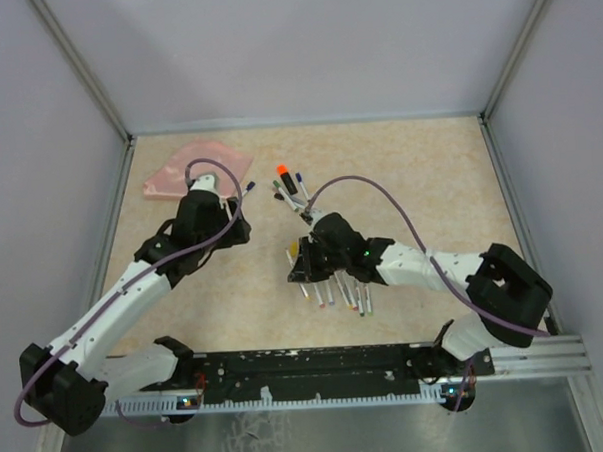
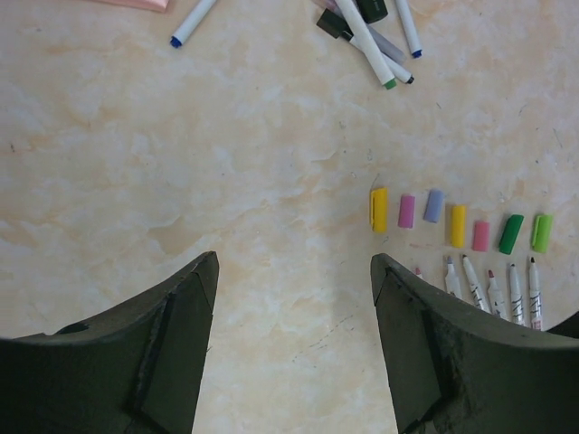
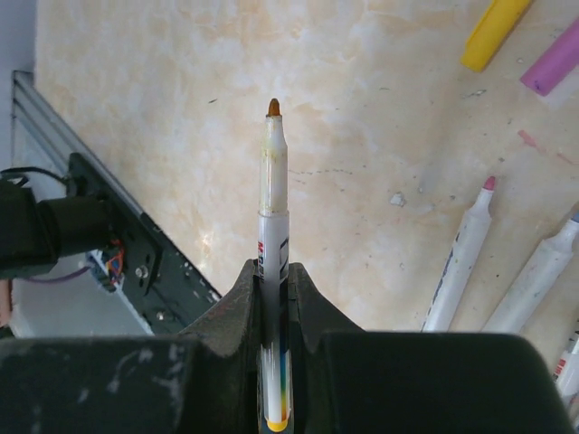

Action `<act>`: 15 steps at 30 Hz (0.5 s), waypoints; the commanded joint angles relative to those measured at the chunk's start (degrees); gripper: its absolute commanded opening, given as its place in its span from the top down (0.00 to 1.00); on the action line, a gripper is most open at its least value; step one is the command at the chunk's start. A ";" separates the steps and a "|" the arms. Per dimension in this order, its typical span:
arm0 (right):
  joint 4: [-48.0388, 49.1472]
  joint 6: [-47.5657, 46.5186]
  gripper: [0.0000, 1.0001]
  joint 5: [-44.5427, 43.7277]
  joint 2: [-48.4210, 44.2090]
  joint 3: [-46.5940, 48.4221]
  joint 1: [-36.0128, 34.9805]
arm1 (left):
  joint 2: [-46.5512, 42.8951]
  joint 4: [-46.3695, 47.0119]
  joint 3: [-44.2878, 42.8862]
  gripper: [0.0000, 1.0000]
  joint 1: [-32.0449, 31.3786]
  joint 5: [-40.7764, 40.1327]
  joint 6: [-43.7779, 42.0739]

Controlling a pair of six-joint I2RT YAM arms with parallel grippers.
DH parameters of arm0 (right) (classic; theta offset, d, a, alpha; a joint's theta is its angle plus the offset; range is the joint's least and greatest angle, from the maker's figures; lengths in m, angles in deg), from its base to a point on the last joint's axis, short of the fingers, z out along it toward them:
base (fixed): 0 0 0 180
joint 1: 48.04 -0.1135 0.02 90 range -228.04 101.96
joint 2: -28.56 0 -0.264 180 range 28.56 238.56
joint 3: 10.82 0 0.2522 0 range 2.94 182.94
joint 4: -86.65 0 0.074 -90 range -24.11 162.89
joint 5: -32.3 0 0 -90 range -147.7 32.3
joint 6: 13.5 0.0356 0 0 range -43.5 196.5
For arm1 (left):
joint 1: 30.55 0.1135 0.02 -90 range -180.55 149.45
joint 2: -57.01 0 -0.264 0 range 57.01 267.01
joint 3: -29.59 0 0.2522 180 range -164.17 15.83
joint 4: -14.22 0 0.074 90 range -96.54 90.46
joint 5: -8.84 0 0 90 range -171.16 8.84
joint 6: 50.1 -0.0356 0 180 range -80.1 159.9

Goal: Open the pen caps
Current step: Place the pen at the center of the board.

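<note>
Seven pen caps lie loose; right fingers clamp pen, print unreadable.

The left arm stretches from the desk's near left corner toward the far left. The left gripper points down at a slant, fingers spread wide with nothing between. The right arm folds in toward the desk's middle, and the right gripper is clamped on a pen barrel.
</note>
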 commanded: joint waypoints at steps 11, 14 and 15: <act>-22.60 5.56 1.00 -19.88 20.03 19.81 -5.28 | -5.87 -1.48 3.79 0.26 0.33 -2.96 -3.28; -25.69 6.49 1.00 -21.39 22.99 22.36 -6.55 | -6.42 -1.43 4.38 0.26 0.33 -3.14 -3.55; -26.35 6.83 1.00 -21.96 23.61 22.90 -6.98 | -6.74 -1.39 4.60 0.26 0.28 -3.18 -3.64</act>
